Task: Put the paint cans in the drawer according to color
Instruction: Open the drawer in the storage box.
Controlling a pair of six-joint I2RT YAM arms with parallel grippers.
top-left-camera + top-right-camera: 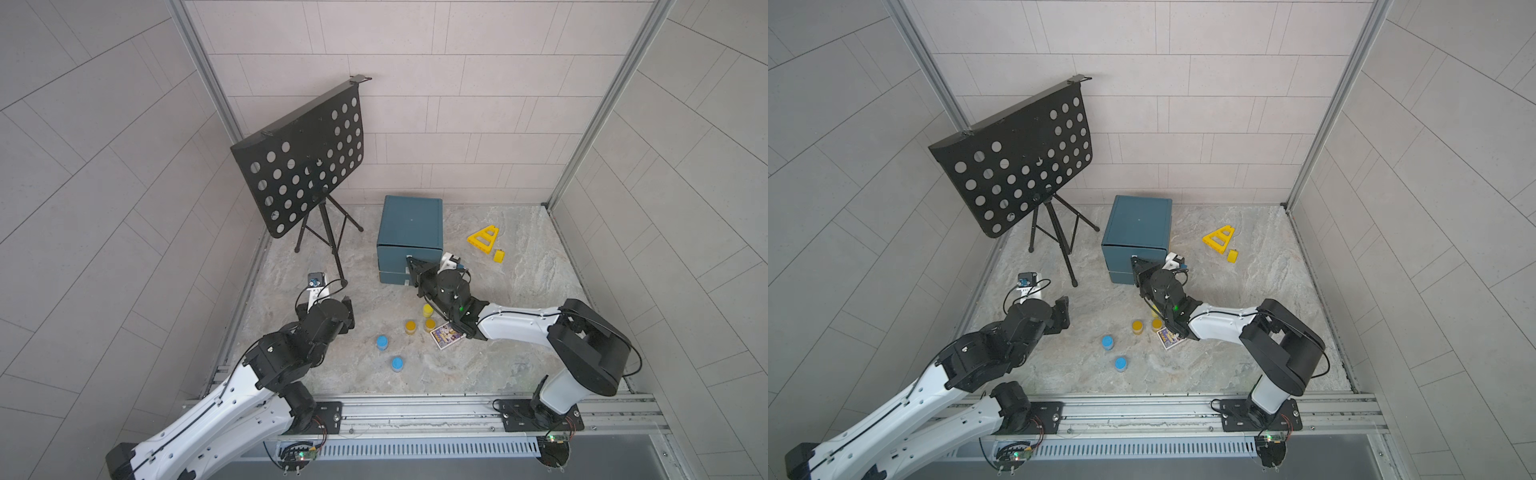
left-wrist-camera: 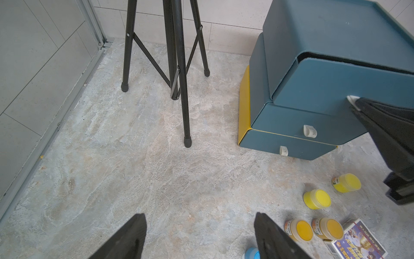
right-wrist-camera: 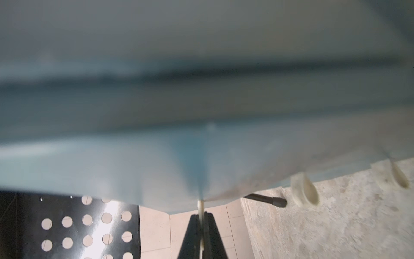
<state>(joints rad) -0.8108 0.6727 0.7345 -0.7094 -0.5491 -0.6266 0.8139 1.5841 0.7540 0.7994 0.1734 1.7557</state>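
At seven o'clock of the teal drawer unit (image 1: 409,224) stand two blue paint cans (image 1: 382,342), at six two amber paint cans (image 1: 410,326), and beside them two yellow paint cans (image 2: 317,198). All six sit on the marbled tabletop (image 1: 519,353). Jaws of the left gripper (image 2: 199,216) gape empty, while the right gripper (image 3: 202,215) is pinched on the top drawer's handle (image 3: 201,205). Drawer insides are hidden, and the right arm (image 1: 519,320) covers one yellow can in a top view. Grey tiled walls (image 1: 457,124) enclose the table.

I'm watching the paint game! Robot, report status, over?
Left tool open, empty. Right tool shut on teal plastic cabinet's white top-drawer handle. Small round paint jars, yellow, orange, blue tops, all outside. Colourful card box beside orange jars.
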